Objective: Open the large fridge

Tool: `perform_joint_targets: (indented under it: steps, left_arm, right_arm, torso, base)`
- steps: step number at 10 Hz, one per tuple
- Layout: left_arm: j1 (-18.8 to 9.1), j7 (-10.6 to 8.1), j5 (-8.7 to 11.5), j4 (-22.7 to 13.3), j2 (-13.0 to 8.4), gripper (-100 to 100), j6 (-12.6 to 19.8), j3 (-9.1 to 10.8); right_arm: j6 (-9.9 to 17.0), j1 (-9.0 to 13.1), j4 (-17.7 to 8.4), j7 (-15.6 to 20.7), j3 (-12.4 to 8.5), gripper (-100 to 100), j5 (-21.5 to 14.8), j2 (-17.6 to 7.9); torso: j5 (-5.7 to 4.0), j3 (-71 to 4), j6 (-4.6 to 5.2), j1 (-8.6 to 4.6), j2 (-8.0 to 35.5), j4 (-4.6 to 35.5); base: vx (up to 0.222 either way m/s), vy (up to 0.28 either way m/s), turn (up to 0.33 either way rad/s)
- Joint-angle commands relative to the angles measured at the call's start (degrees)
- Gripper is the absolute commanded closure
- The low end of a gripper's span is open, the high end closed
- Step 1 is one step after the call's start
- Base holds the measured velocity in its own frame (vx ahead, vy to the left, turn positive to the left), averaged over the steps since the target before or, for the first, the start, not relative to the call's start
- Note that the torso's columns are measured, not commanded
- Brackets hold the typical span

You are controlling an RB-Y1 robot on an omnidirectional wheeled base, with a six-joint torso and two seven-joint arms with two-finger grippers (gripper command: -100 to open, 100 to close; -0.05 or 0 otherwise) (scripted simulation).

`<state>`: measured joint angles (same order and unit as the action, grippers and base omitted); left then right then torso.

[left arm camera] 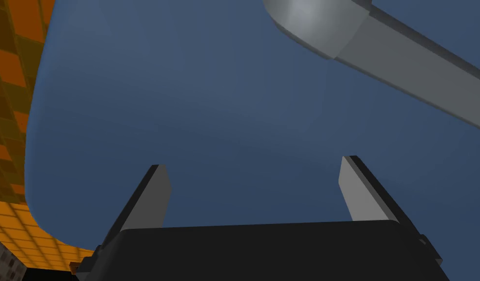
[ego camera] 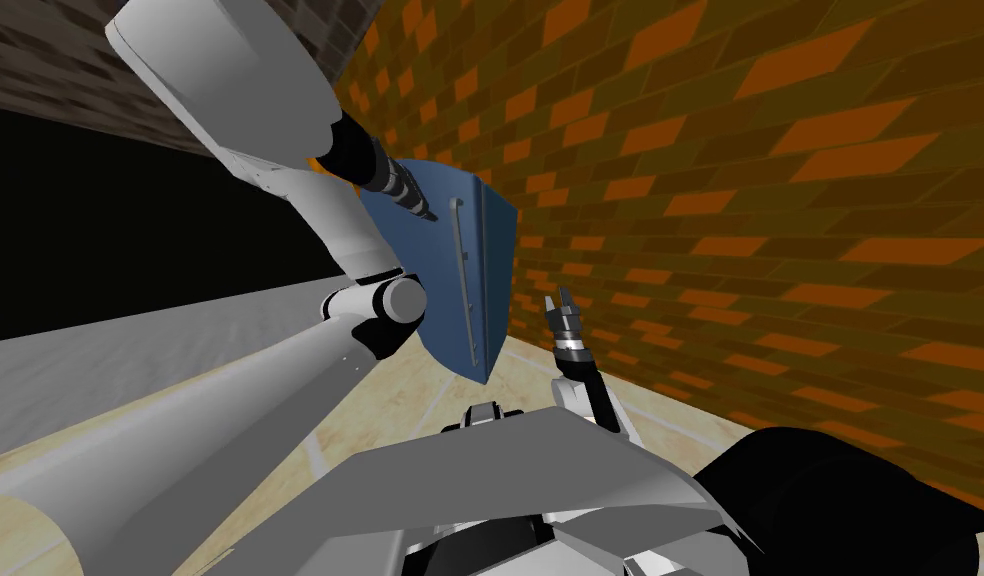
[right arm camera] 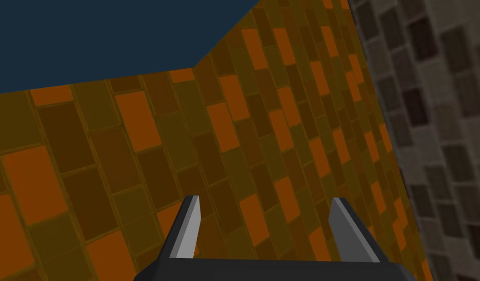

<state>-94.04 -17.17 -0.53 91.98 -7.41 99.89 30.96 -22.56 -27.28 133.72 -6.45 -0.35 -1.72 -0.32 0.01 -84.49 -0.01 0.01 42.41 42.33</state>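
Note:
The large fridge [ego camera: 435,270] is a blue cabinet against the orange brick wall, with a long grey handle [ego camera: 462,280] running down its front near the right edge. Its door lies flush with the body. My left arm is raised, and the left gripper [ego camera: 427,212] sits at the blue front just left of the handle's top end. In the left wrist view the left gripper [left arm camera: 253,175] stands open before the blue face [left arm camera: 195,107], with the handle [left arm camera: 410,63] off to one side, outside the fingers. My right gripper [ego camera: 562,305] hangs open low to the fridge's right, facing the wall [right arm camera: 263,210].
Orange brick wall [ego camera: 740,200] runs behind and to the right of the fridge. A black area [ego camera: 110,230] lies to the left, with a light grey flat surface [ego camera: 130,340] below it. Beige tiled floor [ego camera: 520,375] shows at the fridge's foot.

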Motion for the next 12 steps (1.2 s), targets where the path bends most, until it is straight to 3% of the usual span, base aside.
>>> perform_joint_targets:
  steps: [1, 3, 7, 11, 12]
  left_arm:
    - [-3.1, -1.48, -1.8, 0.6, -0.8, -100, 0.9, 0.21]
    - [-5.0, -2.28, -2.8, 0.8, -1.8, -100, 3.5, 0.41]
    - [-6.1, -2.83, -3.5, 0.7, -2.3, -100, 8.9, 0.49]
    - [-6.5, -3.05, -3.8, 0.6, -2.6, -100, 14.8, 0.50]
    - [-6.8, -3.01, -3.8, 0.5, -2.8, -100, 13.7, 0.55]
  right_arm:
    - [0.0, 0.0, 0.0, 0.0, 0.0, 0, 0.0, 0.0]
    - [0.0, 0.0, 0.0, 0.0, 0.0, 0, 0.0, 0.0]
    - [0.0, 0.0, 0.0, 0.0, 0.0, 0, 0.0, 0.0]
    - [0.0, 0.0, 0.0, 0.0, 0.0, 0, 0.0, 0.0]
    - [0.0, 0.0, 0.0, 0.0, 0.0, 0, 0.0, 0.0]
  torso:
    - [-0.01, 0.0, 0.00, 0.00, -0.1, 0.0]
    - [-0.12, -0.2, 0.14, -0.17, -0.2, 0.0]
    - [-0.47, -0.2, 0.46, -0.86, -0.3, -0.2]
    - [-0.13, -0.3, 0.14, -0.26, -0.4, -0.2]
    - [-0.03, -0.2, 0.04, -0.05, -0.3, -0.1]
  base:
    - [0.084, -0.183, 0.023]
    - [0.108, -0.199, 0.046]
    - [0.026, -0.064, 0.004]
    - [0.010, -0.029, -0.012]
    - [0.007, -0.018, -0.002]
